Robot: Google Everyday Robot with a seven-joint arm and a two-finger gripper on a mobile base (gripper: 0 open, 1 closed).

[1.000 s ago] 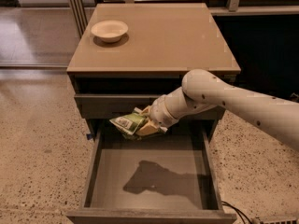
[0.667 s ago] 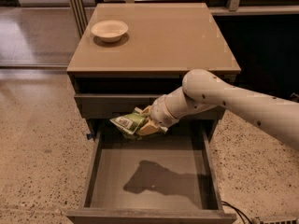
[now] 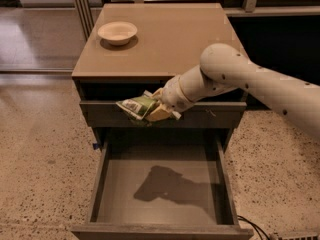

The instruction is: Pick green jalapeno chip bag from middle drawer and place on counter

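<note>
The green jalapeno chip bag (image 3: 136,107), crumpled green foil with a white printed panel, is held in my gripper (image 3: 156,110). The gripper is shut on the bag's right end and holds it in the air in front of the upper drawer front, above the open middle drawer (image 3: 162,189). The drawer is pulled out and its dark-grey floor is bare, with the arm's shadow on it. The tan counter (image 3: 175,39) lies just above and behind the bag. My white arm reaches in from the right.
A white bowl (image 3: 117,32) stands on the counter's back left corner. The upper drawer front (image 3: 210,115) is shut behind the gripper. Speckled floor lies on both sides of the cabinet. A dark cable lies at the lower right.
The gripper with the bag has risen slightly and moved toward the counter's front edge. The drawer has not moved.
</note>
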